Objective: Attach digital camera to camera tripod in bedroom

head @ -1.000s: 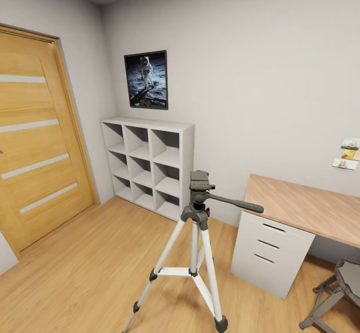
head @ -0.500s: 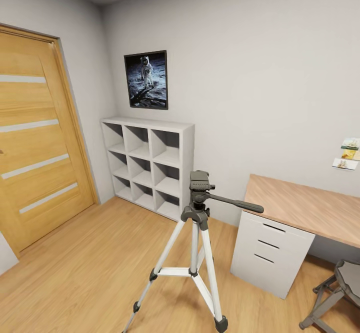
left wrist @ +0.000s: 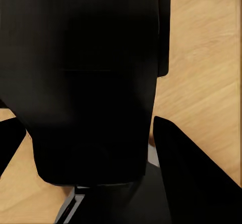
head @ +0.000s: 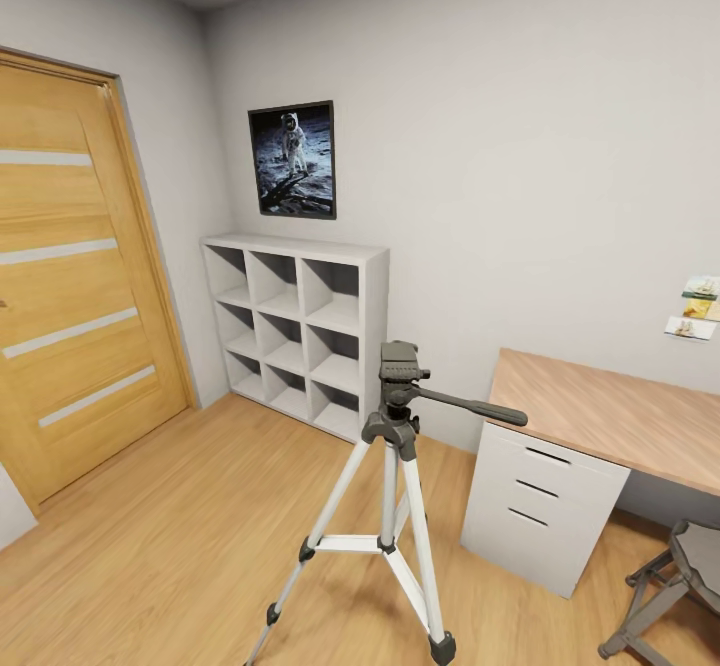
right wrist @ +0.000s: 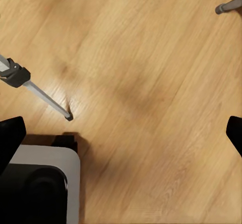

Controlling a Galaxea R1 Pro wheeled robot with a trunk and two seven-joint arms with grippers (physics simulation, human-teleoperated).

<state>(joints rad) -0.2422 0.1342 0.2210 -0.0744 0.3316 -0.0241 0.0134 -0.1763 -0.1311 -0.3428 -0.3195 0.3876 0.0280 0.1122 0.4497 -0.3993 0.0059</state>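
The camera tripod stands on the wood floor in the head view, low and centre, its silver legs spread. Its dark grey head is bare on top, and the black pan handle points right toward the desk. In the left wrist view a black boxy body, the digital camera, sits between the dark fingers of my left gripper, which is shut on it. My right gripper hangs open over the floor with nothing between its fingertips; a tripod leg runs beside it.
A white cube shelf stands against the back wall under a framed astronaut picture. A wood-topped desk with white drawers is at the right, a grey stool beside it. A wooden door is at the left.
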